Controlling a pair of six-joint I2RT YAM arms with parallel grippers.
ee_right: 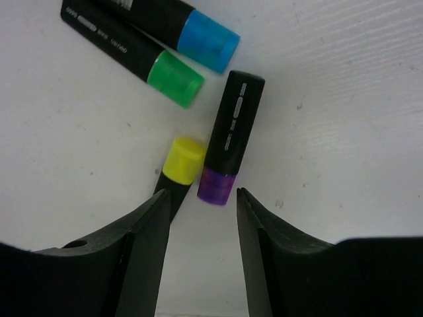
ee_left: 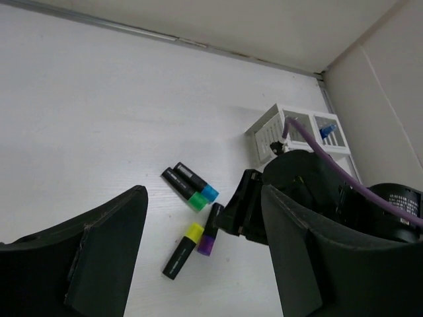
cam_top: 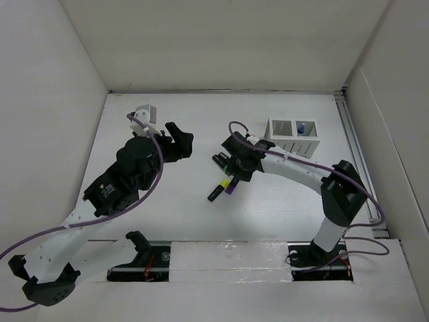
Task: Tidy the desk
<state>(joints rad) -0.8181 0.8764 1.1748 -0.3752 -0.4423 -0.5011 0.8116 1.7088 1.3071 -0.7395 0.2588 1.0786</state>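
Note:
Several black highlighters lie together mid-desk (cam_top: pixel 181 221). In the right wrist view their caps are purple (ee_right: pixel 215 186), yellow (ee_right: pixel 182 160), green (ee_right: pixel 174 79) and blue (ee_right: pixel 208 41). My right gripper (ee_right: pixel 201 198) is open and empty, just above them. The purple cap lies at the mouth between its fingertips, and the yellow-capped one runs under the left finger (ee_right: pixel 142 244). In the top view this gripper (cam_top: pixel 234 168) covers part of the group (cam_top: pixel 216 191). My left gripper (cam_top: pixel 181 142) is open and empty, off to the left of the highlighters (ee_left: pixel 192 234).
A white slotted organizer box (cam_top: pixel 293 136) stands behind my right arm, with a blue object (cam_top: pixel 301 127) in one slot; it also shows in the left wrist view (ee_left: pixel 297 129). White walls enclose the desk on the left, back and right.

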